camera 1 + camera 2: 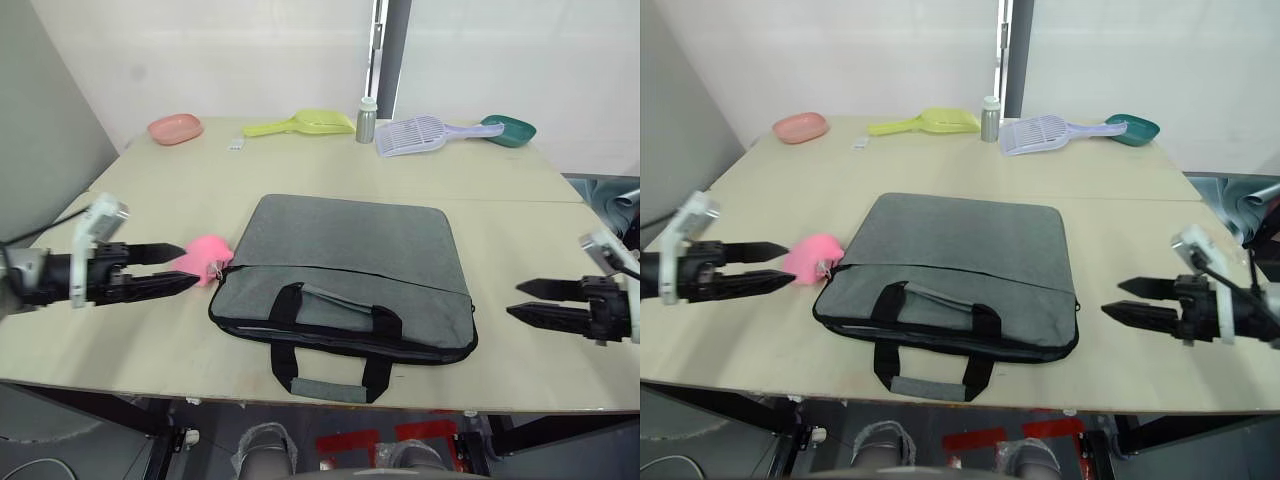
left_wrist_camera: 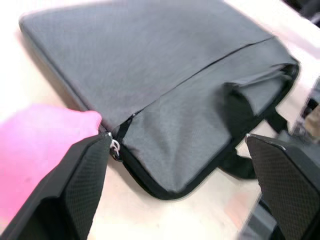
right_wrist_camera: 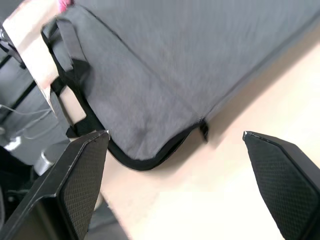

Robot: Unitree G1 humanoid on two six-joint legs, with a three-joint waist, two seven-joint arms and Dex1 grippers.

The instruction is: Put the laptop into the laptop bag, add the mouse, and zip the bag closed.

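Laptop bag (image 1: 345, 275) lay flat between both tools, long axis across; left tool (image 1: 170, 268) and right tool (image 1: 535, 303) both gaped empty (left nearer the bag's zipper pull (image 3: 203, 131)).

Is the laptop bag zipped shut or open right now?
Looks open: the laptop bag lies flat, zipper seam undone along its front edge, pulls at both ends. Its contents cannot be seen.

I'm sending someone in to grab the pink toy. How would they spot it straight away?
Start from the grey laptop bag in the middle of the light wooden table. At the bag's left edge, touching it beside the zipper pull, lies the pink plush toy, just ahead of the left gripper. It is soft and bright pink, unlike the paler pink dish at the far left.
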